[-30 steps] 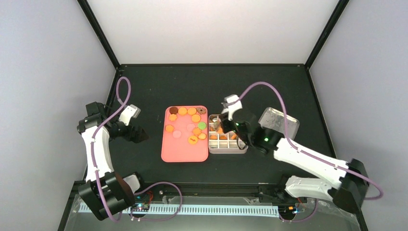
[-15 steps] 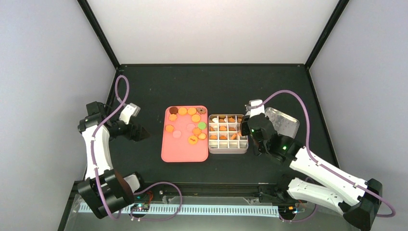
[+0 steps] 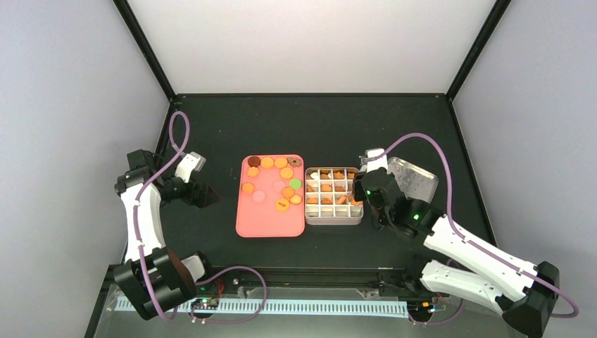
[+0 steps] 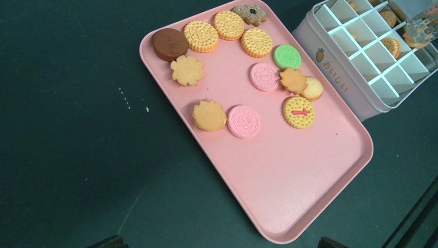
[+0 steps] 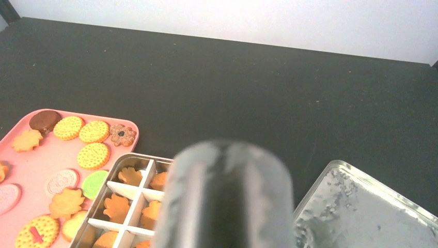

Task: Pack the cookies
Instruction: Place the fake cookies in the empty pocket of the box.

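Note:
Several cookies (image 3: 281, 184) lie on the far half of a pink tray (image 3: 267, 224): orange rounds, leaf shapes, pink ones (image 4: 243, 121), a green one (image 4: 286, 56) and a dark brown one (image 4: 169, 43). More orange cookies (image 5: 118, 207) sit in the cells of a white divided box (image 3: 331, 219) to the tray's right. My right gripper (image 3: 360, 190) hovers at the box's right edge, shut on metal tongs (image 5: 227, 196) whose blurred handle hides the fingers. The tongs' tips (image 4: 421, 26) reach over the box's right cells. My left gripper (image 4: 219, 243) is open and empty, left of the tray.
The box's silver metal lid (image 3: 415, 179) lies on the black mat just right of the box, close behind my right wrist. Black frame posts (image 3: 144, 49) rise at the back corners. The left arm (image 3: 141, 211) stands well left of the tray.
My right arm swung from over the box's left cells to its right edge, then held nearly still. The left gripper stayed put and open.

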`<state>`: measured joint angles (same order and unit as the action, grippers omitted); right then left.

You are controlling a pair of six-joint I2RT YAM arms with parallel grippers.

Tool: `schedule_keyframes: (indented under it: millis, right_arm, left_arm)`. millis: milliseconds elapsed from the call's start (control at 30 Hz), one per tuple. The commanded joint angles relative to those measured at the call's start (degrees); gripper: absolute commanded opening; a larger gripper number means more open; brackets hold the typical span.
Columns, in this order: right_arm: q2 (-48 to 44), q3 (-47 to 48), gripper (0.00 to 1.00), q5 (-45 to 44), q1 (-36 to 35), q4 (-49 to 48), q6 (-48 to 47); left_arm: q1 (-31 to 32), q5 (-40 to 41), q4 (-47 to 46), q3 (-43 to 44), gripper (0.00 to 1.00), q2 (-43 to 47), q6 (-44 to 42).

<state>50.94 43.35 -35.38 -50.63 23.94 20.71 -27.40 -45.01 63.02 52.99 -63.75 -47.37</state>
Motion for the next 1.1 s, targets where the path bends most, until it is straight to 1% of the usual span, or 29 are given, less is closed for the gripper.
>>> schedule_keyframes:
  millis: [0, 100, 233, 467, 767, 1067]
  right_arm:
    - [-0.2, -0.4, 0.4, -0.1, 0.2, -0.5, 0.2]
    - [-0.9, -0.2, 0.42, -0.1, 0.2, -0.2, 0.1]
    - [-2.2, 0.5, 0.42, 0.1, 0.3, 0.1, 0.0]
    - [-2.6, 0.9, 0.32, -0.1, 0.2, 0.3, 0.4]
    - [-1.7, -1.4, 0.3, -1.3, 0.2, -0.1, 1.0]
    - [1.1, -1.2, 0.22, 0.4, 0.2, -0.2, 0.3]
  left_arm:
    - [-0.4, 0.0, -0.7, 0.4, 0.99, 1.2, -1.3]
    - [-0.4, -0.1, -0.6, 0.6, 0.99, 1.2, -1.2]
    - [-0.4, -0.2, -0.6, 0.8, 0.99, 1.1, -1.1]
    - [-0.4, 0.1, -0.5, 1.0, 0.99, 1.3, -1.3]
    - [-0.4, 0.7, -0.3, 1.3, 0.99, 1.3, -1.4]
    - [-0.4, 0.6, 0.0, 2.6, 0.99, 0.9, -1.1]
